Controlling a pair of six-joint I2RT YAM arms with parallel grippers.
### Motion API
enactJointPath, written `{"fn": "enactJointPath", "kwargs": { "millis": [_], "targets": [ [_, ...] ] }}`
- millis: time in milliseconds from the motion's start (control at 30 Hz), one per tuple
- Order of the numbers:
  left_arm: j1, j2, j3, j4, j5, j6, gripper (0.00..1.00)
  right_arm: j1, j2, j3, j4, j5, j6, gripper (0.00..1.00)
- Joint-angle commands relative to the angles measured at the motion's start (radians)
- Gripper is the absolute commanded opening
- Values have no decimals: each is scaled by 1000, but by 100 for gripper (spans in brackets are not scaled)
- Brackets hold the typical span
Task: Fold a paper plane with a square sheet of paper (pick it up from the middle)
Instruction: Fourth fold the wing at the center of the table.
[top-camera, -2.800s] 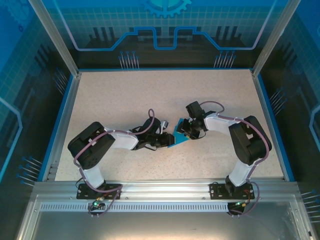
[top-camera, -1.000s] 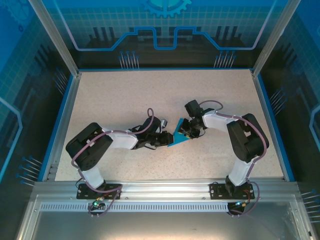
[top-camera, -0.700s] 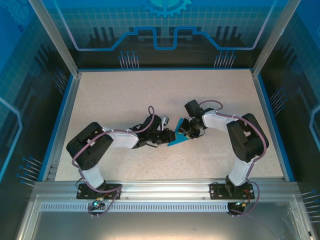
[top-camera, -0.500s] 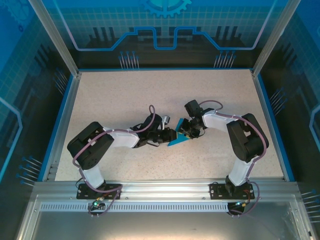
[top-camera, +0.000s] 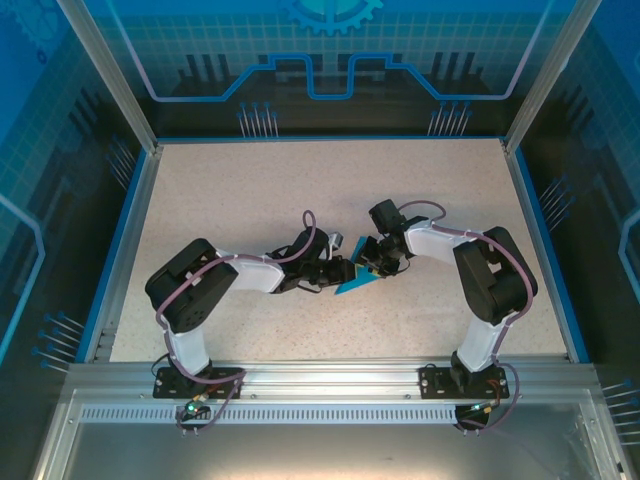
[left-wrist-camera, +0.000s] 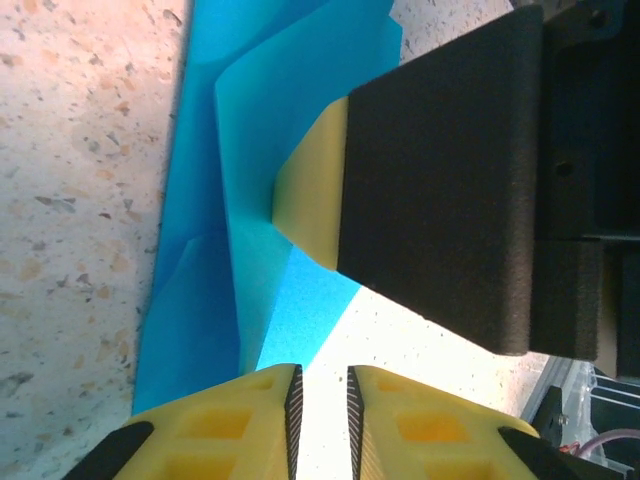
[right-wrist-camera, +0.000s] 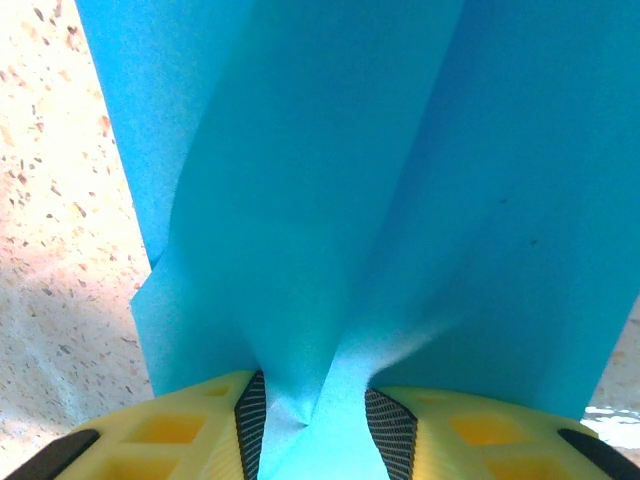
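Speckled beige table (top-camera: 250, 190) with a blue rim, enclosed by blue printed panels (top-camera: 330, 50) on aluminium posts. Item: sheet of paper (top-camera: 352, 283), bright blue, thin, folded into layers with several creases. Location: on the table near its middle, a little toward the table's near edge. Orientation, overhead view: the visible part is a narrow wedge whose sharp tip points toward the table's near-left corner. The long axis appears to run diagonally from there toward the table's far right, though the far end is covered by both grippers. Right wrist view: the folds run lengthwise away from the fingers, and the layers gather into a ridge that passes down between the two pads. Left wrist view: the sheet lies as a long strip on the speckled surface, one flap raised. Right gripper (top-camera: 372, 265): at the end of the sheet nearer the table's far right, jaws partly open around the gathered ridge. Left gripper (top-camera: 338, 270): at the side of the sheet nearer the table's left, its yellow fingers (left-wrist-camera: 210, 430) drawn close with a narrow slit between them. Bare table shows through the slit and no paper is seen inside. A black finger with a yellow tip (left-wrist-camera: 430, 180), from the opposite arm, rests against the raised flap.
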Motion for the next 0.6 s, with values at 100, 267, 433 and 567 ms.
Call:
{"fn": "enactJointPath", "kwargs": {
  "millis": [100,267,433,567],
  "targets": [
    [-6,18,30,-61,-53,35,22,-19,129,-98,-84,177,7,41],
    [-6,21,35,-79,-69,46,21,-19,131,-98,-85,177,7,41],
    [-6,34,43,-95,-80,48,20,-20,132,-100,-83,177,7,41],
    [-6,45,49,-100,-82,45,20,-19,131,-101,-84,178,8,41]
  ]
}}
